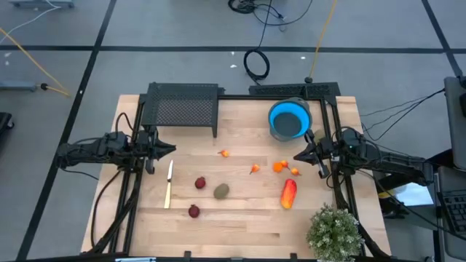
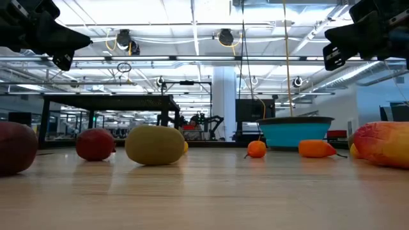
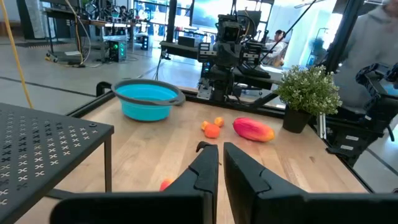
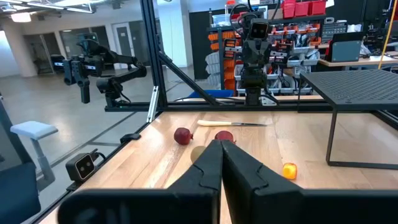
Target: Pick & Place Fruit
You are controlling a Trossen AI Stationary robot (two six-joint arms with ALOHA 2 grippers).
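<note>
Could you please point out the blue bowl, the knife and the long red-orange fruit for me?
Blue bowl [image 1: 279,109], high view, on its rim.
Knife [image 1: 169,185], high view, middle of its length.
Long red-orange fruit [image 1: 289,193], high view, centre of its body.

Grey floor [image 1: 65,29] w/ dark tape lines is showing around the wood table [image 1: 240,218]; cables [image 1: 256,64] are lying loose on it beyond the table's far edge, a yellow cord [image 1: 29,54] trailing at left. Ceiling lights [image 2: 192,25] are glowing over pipes & beams in a big lab hall. Black mesh rack [image 1: 182,109] is standing at the table's far left corner, potted plant [image 1: 333,231] at near right corner. Shelves w/ red bins [image 4: 305,9] are sitting in bkgd. A person [image 3: 281,38] is standing far off by benches.
</note>
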